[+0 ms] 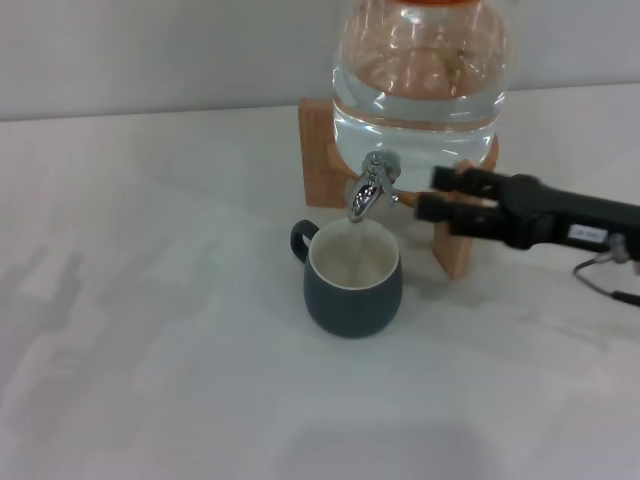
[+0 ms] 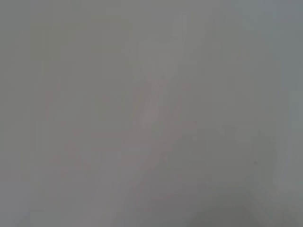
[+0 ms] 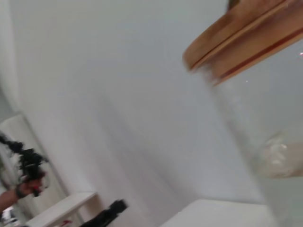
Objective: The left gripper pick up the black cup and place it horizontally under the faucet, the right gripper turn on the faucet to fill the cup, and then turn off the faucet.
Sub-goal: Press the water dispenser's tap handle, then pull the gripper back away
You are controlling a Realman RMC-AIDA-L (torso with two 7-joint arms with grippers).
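Note:
The black cup stands upright on the white table, its cream inside open upward and its handle pointing to the left. Straight above its mouth hangs the chrome faucet on the clear water jar. A faint streak runs from the spout into the cup. My right gripper reaches in from the right, just beside the faucet and apart from it, jaws open with nothing between them. The left gripper is out of view; the left wrist view shows only a plain grey surface.
The jar rests on a wooden stand whose right leg lies behind my right arm. The right wrist view shows the jar's wooden lid and glass wall. White table spreads left of and in front of the cup.

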